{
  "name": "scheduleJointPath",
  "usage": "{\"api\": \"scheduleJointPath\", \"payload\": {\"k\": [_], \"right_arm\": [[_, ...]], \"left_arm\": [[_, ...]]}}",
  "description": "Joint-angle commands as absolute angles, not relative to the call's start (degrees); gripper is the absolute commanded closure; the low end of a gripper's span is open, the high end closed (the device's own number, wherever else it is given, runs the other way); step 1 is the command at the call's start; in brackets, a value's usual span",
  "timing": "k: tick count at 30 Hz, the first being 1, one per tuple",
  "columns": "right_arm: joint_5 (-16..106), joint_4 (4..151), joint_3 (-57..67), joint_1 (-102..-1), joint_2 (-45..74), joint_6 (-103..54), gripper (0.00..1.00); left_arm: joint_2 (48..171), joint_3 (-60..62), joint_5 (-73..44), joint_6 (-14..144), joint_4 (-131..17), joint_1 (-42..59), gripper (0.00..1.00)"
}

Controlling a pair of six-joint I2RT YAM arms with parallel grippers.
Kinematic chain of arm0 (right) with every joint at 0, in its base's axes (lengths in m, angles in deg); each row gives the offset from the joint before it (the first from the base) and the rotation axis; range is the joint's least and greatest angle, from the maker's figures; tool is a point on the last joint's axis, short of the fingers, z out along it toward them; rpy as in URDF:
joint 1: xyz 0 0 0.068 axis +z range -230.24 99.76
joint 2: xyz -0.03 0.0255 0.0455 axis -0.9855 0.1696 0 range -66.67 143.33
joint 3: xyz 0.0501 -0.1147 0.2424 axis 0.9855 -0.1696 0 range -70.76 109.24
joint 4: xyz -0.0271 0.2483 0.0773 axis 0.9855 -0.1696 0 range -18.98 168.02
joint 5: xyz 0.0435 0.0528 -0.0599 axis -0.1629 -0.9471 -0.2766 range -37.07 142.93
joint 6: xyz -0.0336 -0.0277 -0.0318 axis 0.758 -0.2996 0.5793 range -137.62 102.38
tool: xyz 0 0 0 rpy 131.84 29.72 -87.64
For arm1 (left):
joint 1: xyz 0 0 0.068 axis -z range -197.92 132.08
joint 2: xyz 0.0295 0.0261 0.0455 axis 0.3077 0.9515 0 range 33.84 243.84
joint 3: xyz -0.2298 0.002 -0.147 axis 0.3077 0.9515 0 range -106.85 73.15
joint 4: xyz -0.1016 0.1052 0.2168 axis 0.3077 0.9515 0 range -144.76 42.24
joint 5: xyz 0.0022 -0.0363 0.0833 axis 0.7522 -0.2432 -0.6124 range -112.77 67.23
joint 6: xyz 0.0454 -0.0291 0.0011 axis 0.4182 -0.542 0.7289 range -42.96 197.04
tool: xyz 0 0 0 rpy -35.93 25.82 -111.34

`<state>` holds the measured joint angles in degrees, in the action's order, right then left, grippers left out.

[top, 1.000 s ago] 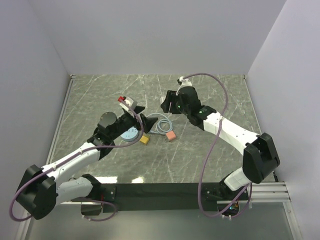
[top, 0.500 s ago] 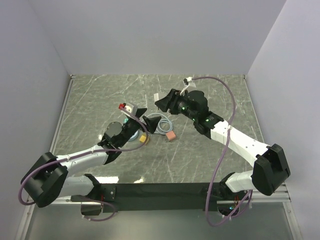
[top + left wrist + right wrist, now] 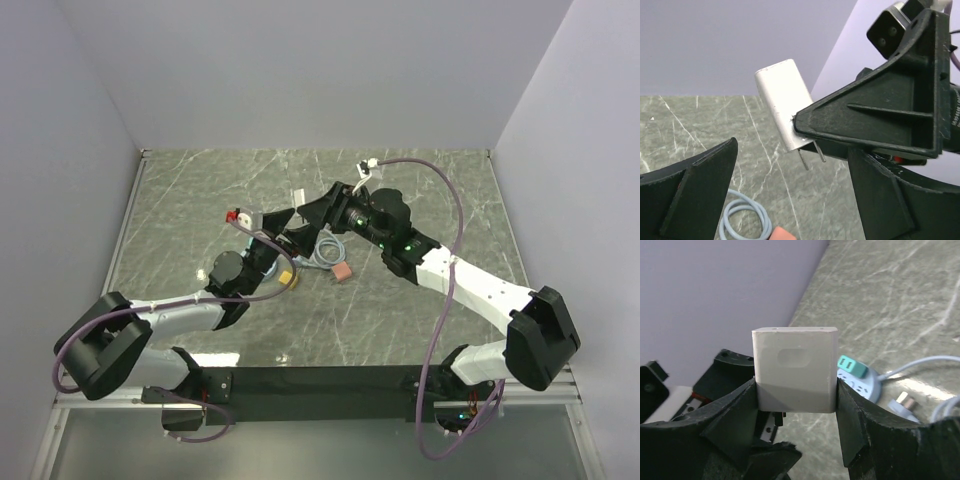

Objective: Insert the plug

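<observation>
My right gripper [image 3: 796,390] is shut on a white plug block [image 3: 795,367], held off the table. In the left wrist view the plug [image 3: 782,102] tilts, with two metal prongs [image 3: 810,156] pointing down, clamped by a right finger [image 3: 880,115]. My left gripper [image 3: 790,172] is open and empty, its jaws wide apart just below and beside the plug, not touching it. In the top view the left gripper [image 3: 285,228] and right gripper [image 3: 303,213] meet at mid-table, with the plug [image 3: 297,194] above them. A round pale-blue power strip [image 3: 865,385] lies on the table with a teal plug [image 3: 852,365] in it.
A pale-blue cable coil [image 3: 325,250] lies on the marble table [image 3: 420,190], with a pink block [image 3: 342,271] and a yellow block [image 3: 288,278] beside it. A loose white plug end [image 3: 905,401] lies by the strip. Walls close in the table on three sides.
My right gripper has carried the white plug leftward and up toward the left gripper. My left gripper has stayed nearly in place, and its open jaws now flank the plug.
</observation>
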<state>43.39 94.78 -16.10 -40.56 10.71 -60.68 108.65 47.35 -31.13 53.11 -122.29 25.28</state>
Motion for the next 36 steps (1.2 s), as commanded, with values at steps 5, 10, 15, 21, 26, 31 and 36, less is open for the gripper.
{"api": "scheduleJointPath", "payload": {"k": [5,10,15,21,26,31,36], "right_arm": [[41.24,103.42,-16.27,-37.61,12.25,-63.58,0.77],[41.41,103.51,-16.44,-37.08,12.25,-63.41,0.77],[41.59,104.13,-17.49,-36.91,11.81,-63.23,0.75],[41.94,103.86,-18.2,-36.91,11.2,-62.18,0.7],[42.47,103.43,-18.29,-37.0,10.67,-61.12,0.52],[44.83,101.85,-18.99,-37.17,8.57,-58.84,0.15],[44.67,102.98,-21.27,-38.66,6.02,-56.47,0.08]], "left_arm": [[109.61,46.44,-42.02,52.34,-129.03,26.55,0.18],[110.57,46.0,-43.07,51.37,-129.21,26.64,0.41],[110.75,46.43,-41.94,51.98,-131.31,26.73,0.64],[109.17,47.22,-40.8,53.13,-130.88,26.73,0.99],[106.89,47.58,-38.24,53.22,-127.63,26.64,1.0],[103.9,48.81,-34.56,53.74,-124.29,26.64,1.0],[99.68,49.34,-28.76,53.92,-121.04,26.64,1.0]]}}
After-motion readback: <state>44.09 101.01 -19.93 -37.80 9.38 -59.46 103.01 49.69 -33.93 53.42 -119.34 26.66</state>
